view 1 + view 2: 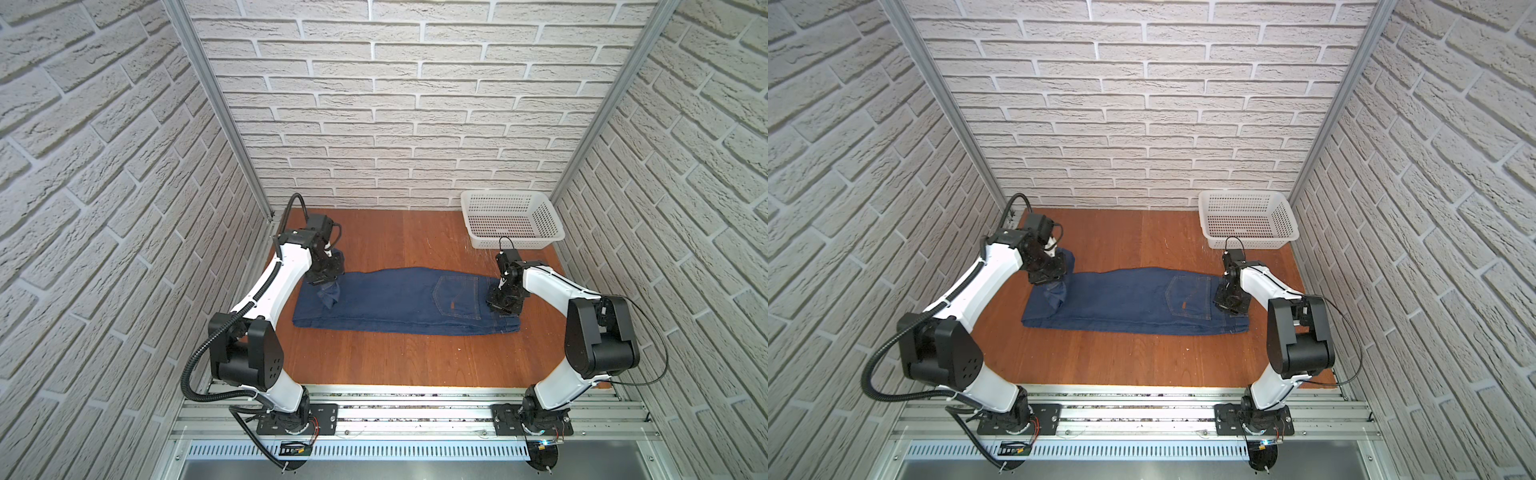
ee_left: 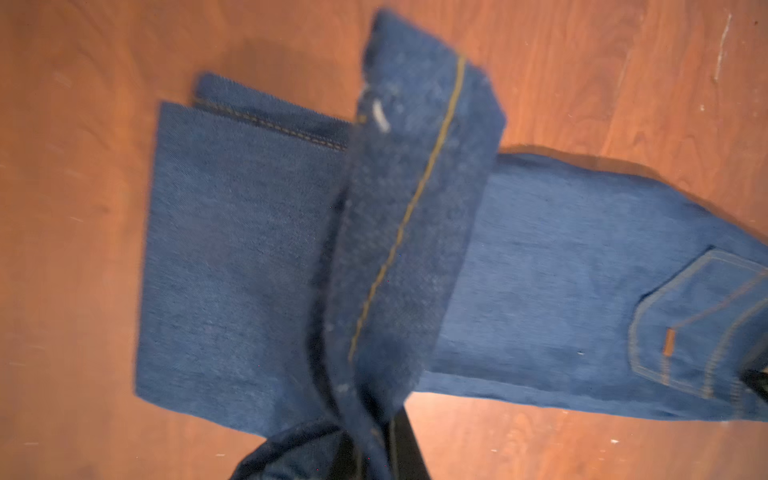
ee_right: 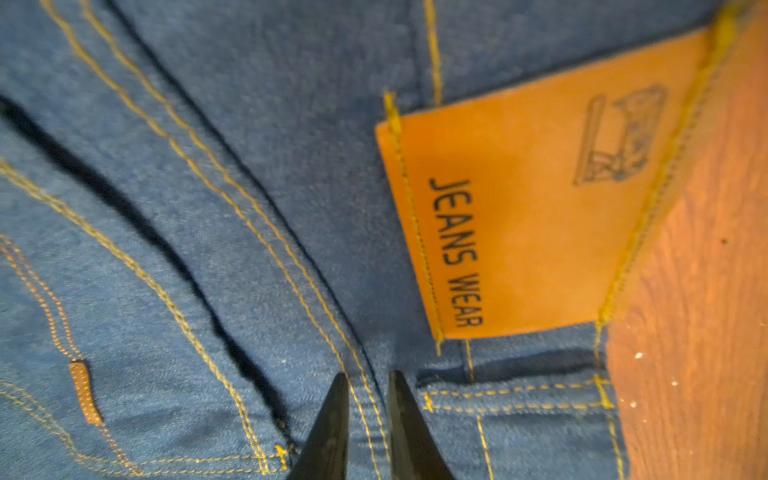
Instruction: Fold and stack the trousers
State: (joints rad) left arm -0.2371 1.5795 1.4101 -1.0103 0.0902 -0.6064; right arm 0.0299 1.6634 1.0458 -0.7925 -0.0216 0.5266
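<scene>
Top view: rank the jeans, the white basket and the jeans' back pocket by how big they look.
1. jeans
2. white basket, farther from the camera, so likely understated
3. back pocket, clearly smallest

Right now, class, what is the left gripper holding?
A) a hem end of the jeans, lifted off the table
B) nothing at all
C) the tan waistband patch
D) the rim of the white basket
A: in a top view the left gripper is shut on a hem end of the trousers, which hangs lifted over the folded legs; the basket stands apart at the back.
</scene>
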